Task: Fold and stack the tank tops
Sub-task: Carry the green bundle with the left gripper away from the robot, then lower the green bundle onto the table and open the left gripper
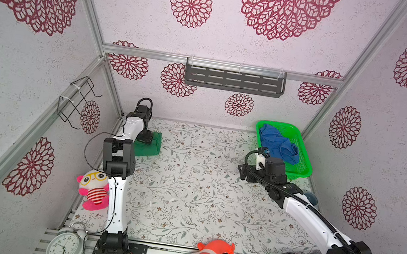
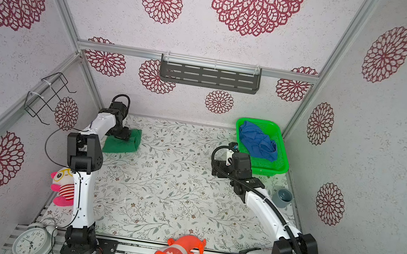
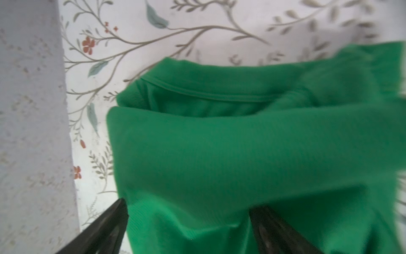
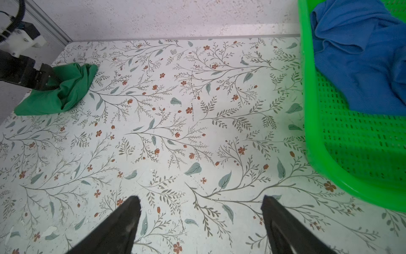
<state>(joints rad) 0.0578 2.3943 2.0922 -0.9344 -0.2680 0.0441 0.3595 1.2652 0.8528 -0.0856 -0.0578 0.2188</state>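
Released astride the folded green tank top [image 1: 152, 150] at mid-left, the left end effector [image 3: 187, 204] should lift straight up; the right end effector [image 4: 201, 197] hangs released.

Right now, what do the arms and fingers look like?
Left arm and right arm: white links, black joint housings. Left has a thin black cable looping off; right carries thick black corrugated conduit. Fingers black, tapering to points.
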